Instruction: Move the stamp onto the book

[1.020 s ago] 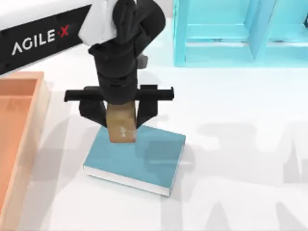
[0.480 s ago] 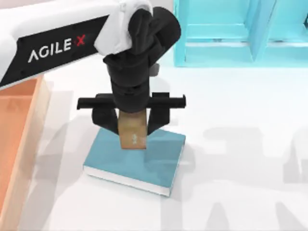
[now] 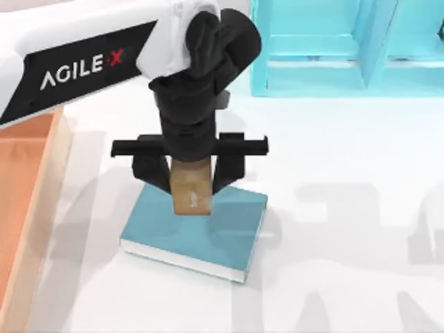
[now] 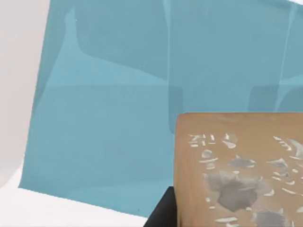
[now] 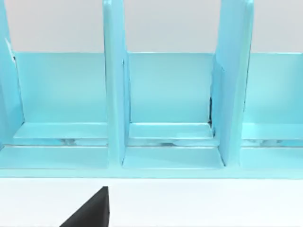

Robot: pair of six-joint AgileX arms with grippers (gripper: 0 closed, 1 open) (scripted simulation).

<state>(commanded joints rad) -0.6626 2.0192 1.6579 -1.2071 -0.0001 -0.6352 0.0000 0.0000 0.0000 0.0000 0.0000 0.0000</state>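
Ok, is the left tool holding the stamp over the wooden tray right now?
No, in the top view the left tool holds the stamp over the teal book, with the tray off at the table's left edge.

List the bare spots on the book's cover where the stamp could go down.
The book is bare toward its right edge and its near, white-paged edge. The middle of the far half is crowded: the left end effector holds the stamp over it.

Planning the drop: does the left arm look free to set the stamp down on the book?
Probably yes: the left gripper holds the stamp directly over the book, whose cover is bare beneath it.
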